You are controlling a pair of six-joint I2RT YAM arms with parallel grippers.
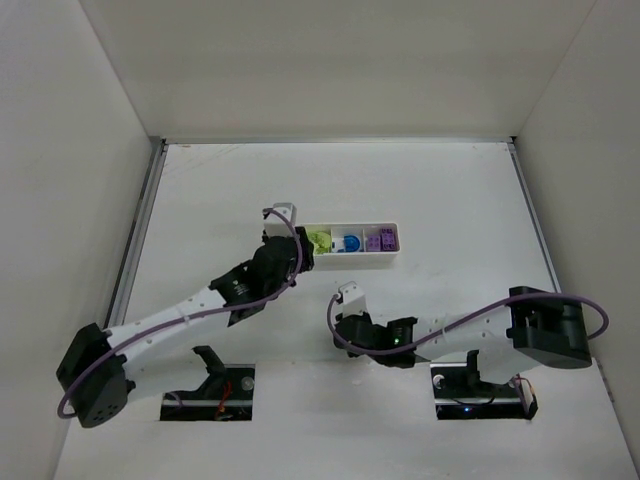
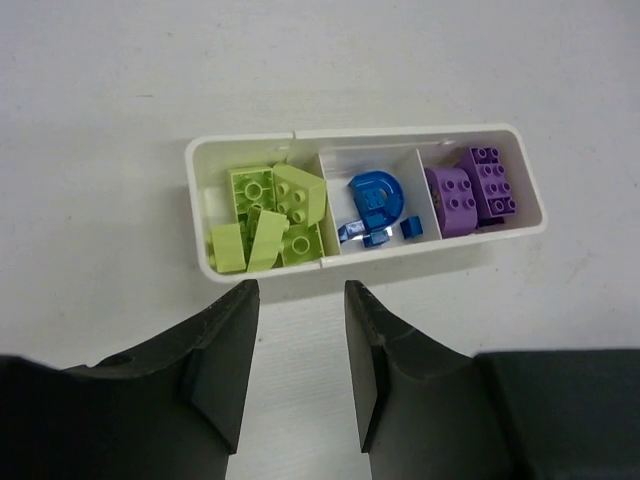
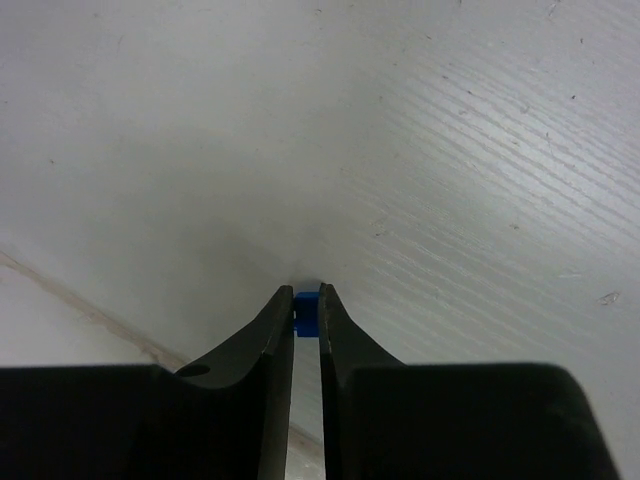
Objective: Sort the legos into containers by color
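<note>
Blue bit point(image 3: 307, 313) pinched at tips of right end effector point(image 3: 306, 298), left end effector point(image 2: 300, 300) spread; slip risked before tray point(image 1: 350, 263) at twelve o'clock.

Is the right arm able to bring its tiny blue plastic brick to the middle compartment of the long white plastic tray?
Probably yes. The right gripper holds the tiny blue brick, and the table between it and the middle compartment looks bare. The open left gripper sits at the tray's lime end.

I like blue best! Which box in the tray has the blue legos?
The middle compartment holds the blue legos; its neighbours hold lime green bricks and purple bricks.
</note>
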